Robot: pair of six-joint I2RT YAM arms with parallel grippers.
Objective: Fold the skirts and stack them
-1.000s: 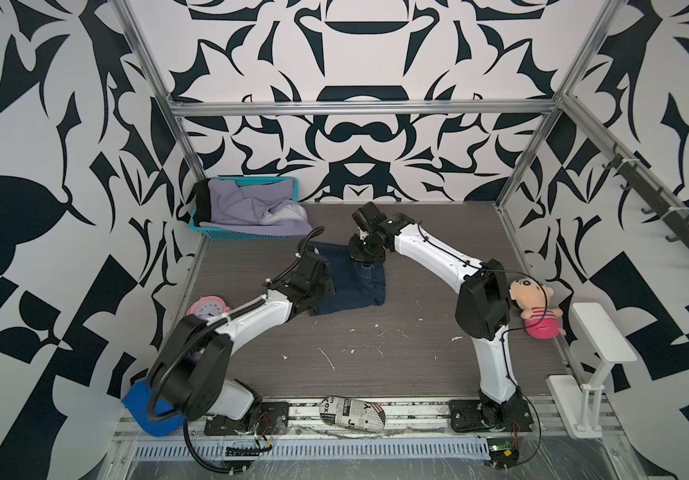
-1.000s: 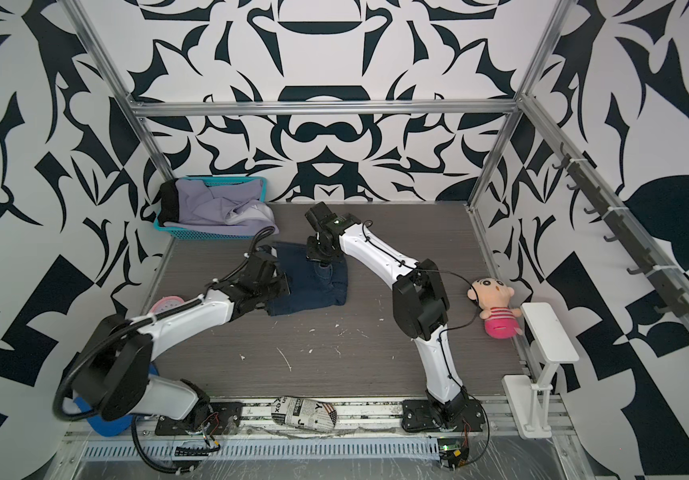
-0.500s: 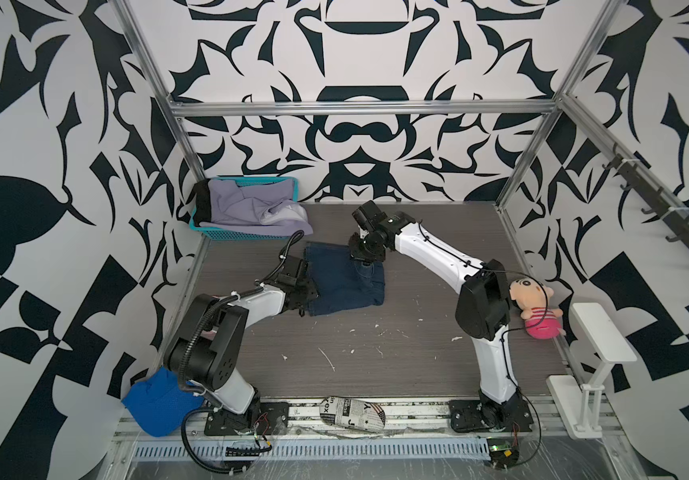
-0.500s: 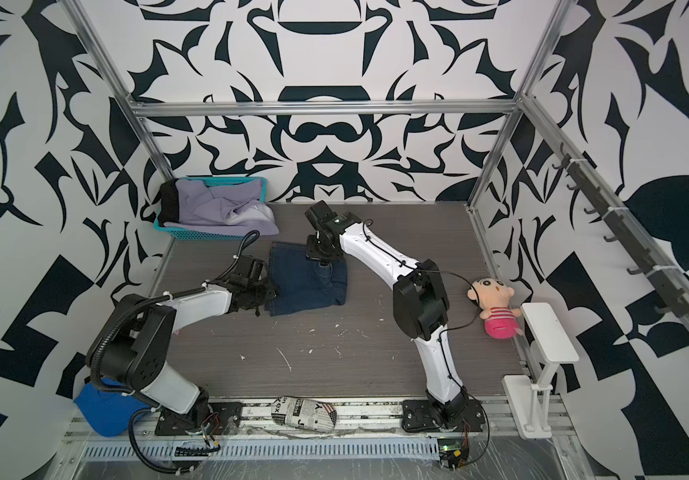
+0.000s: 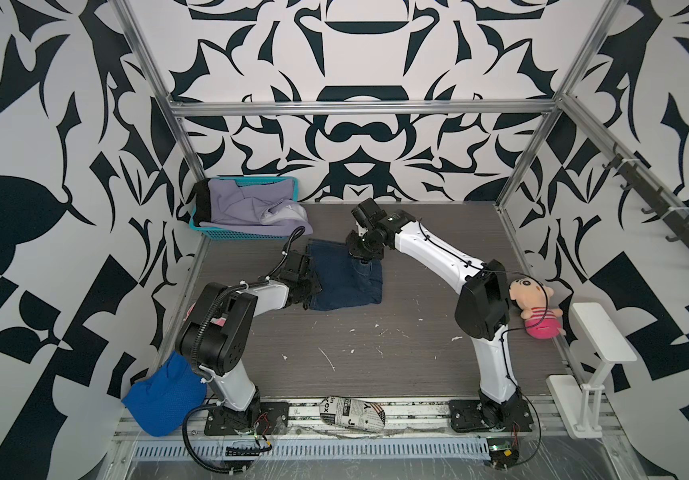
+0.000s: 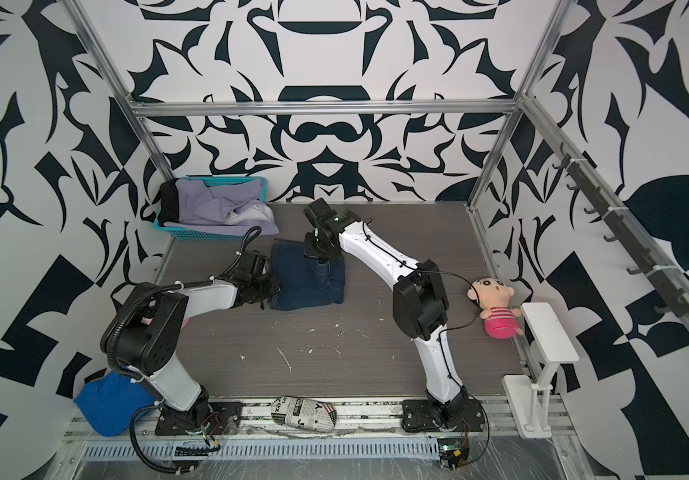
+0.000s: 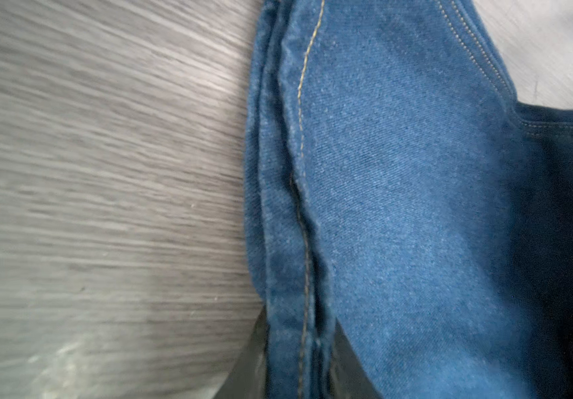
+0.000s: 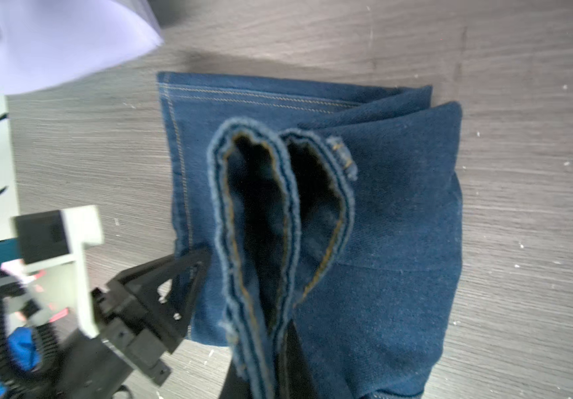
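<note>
Both top views: the denim skirt [image 5: 345, 278] lies folded to a rough rectangle on the table [image 5: 376, 353], toward the far left part of it, just in front of the teal basket [image 5: 234, 235]. The lavender skirt [image 5: 247, 208] sits heaped in that basket, one flap spilling over the rim onto the table. The black skirt [image 5: 201, 203] is tucked at the basket's left end. My left gripper [image 5: 311, 286] is low at the denim's left edge. My right gripper [image 5: 361, 259] points down onto the far right part of the denim, and the cloth rises in a small peak under it.

Left wrist view: the denim skirt [image 7: 399, 207] fills the right half of the picture, bare wood grain the rest. A stitched edge fold runs down between two dark fingers [image 7: 250, 366]. I cannot tell whether the left pincer is clamped on that fold or only straddles it.

Right wrist view: the right gripper [image 8: 268, 373] is closed on the frayed hem of the denim skirt [image 8: 399, 224], which is pulled up into two open loops toward the camera. The left gripper [image 8: 195, 266] has a fingertip touching the denim's side edge. A corner of the lavender skirt [image 8: 53, 41] shows near the denim, apart from it.
</note>
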